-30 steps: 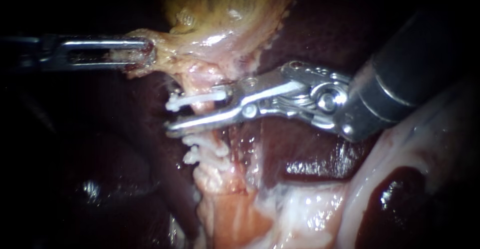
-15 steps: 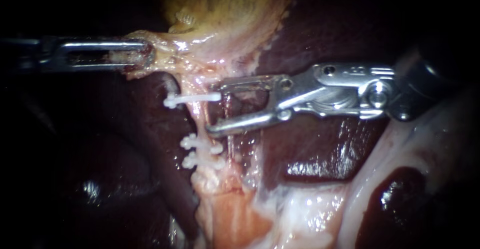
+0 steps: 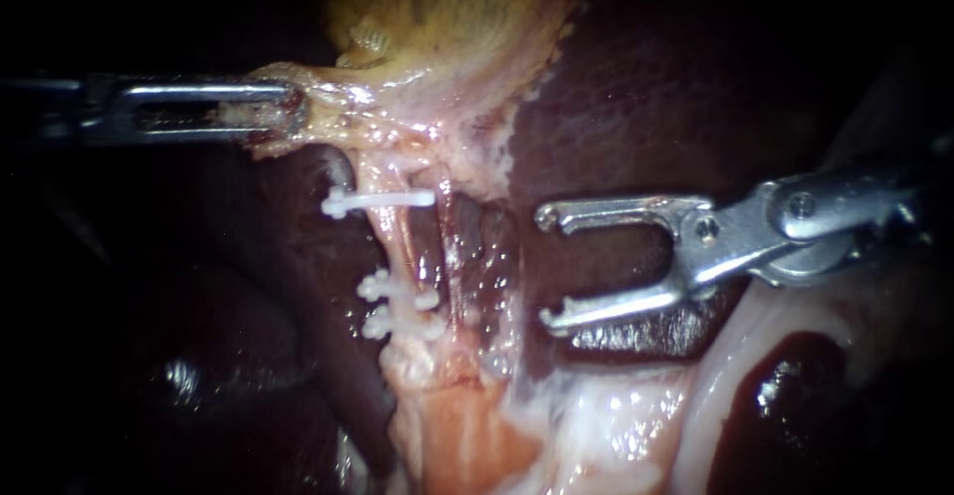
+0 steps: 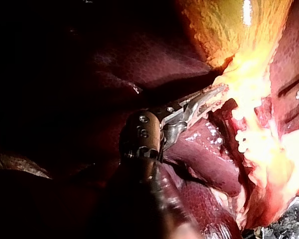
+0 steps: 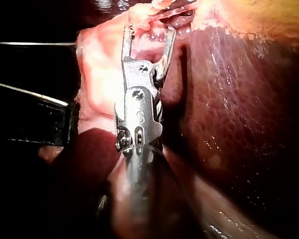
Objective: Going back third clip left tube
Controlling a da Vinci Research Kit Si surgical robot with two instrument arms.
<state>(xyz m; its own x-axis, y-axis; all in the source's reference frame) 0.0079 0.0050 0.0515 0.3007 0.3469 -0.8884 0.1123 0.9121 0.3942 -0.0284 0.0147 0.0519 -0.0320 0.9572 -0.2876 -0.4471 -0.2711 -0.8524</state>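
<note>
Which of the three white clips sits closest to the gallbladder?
The topmost clip, standing alone on the tube; the other two clips sit paired farther down.

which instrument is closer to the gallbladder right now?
Left. The left instrument has its jaws shut on pale tissue at the lower edge of the gallbladder. The right instrument, jaws open, sits apart over the liver.

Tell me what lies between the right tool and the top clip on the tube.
In the endoscope view, only wet pale tissue and dark liver lie between the right tool, jaws open, and the top clip.
</note>
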